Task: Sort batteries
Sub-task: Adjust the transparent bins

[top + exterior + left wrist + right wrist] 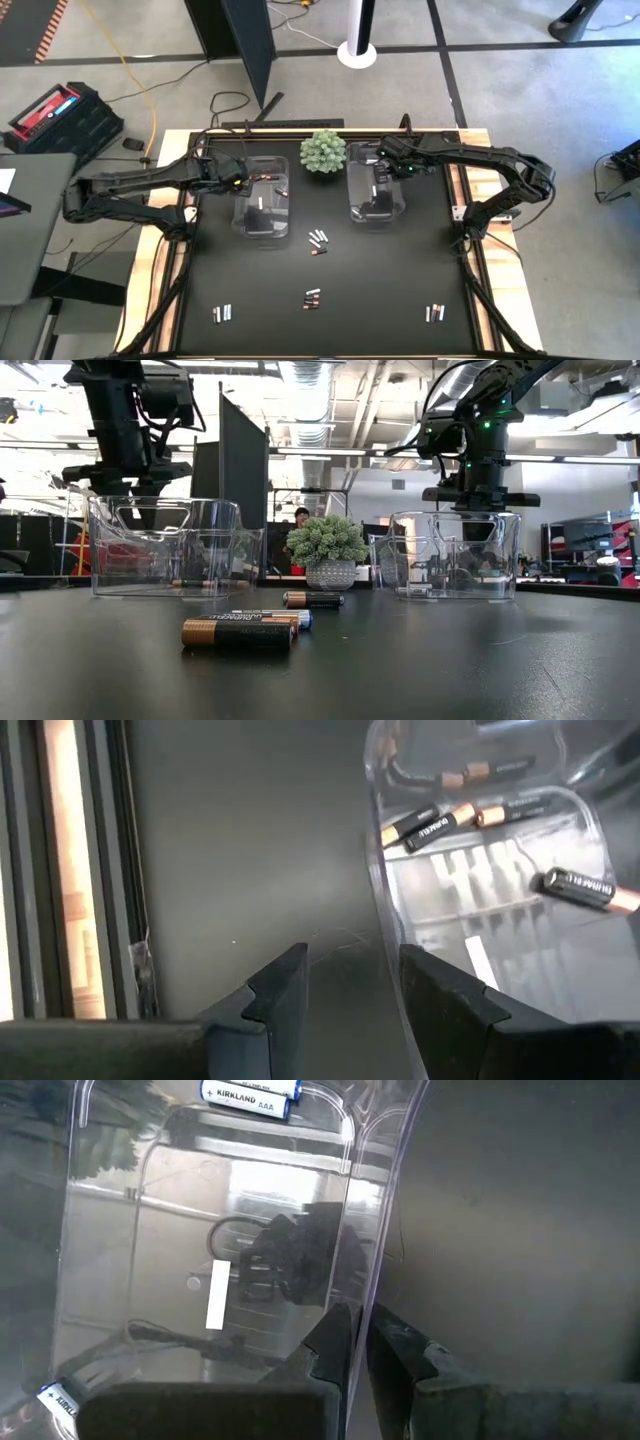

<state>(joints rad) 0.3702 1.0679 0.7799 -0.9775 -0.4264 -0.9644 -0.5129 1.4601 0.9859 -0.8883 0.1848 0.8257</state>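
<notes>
1. The left gripper [345, 990] hangs at the outer wall of the left clear bin [262, 208], fingers parted with a clear gap, one on each side of the wall line, nothing between the pads.
2. Just ahead of those fingers, inside that bin, lie dark copper-ended batteries [440, 820]; one more [585, 888] lies apart from the cluster.
3. The right gripper [358, 1342] sits over the rim of the right clear bin [374, 192], its fingers drawn narrow around the thin clear wall.
4. Inside that bin, at the far end from the right gripper, lie two pale blue-and-white cells [250, 1092]; another [62, 1398] lies in a near corner.
5. Between the two bins, at the back, stands a green spiky plant [324, 151].
6. Farther toward the table's front from both grippers, loose batteries lie on the black table [380, 290]: a group in the middle [317, 240], another nearer the front [312, 298], a group at the front left [222, 313], one at the front right [434, 313].
</notes>
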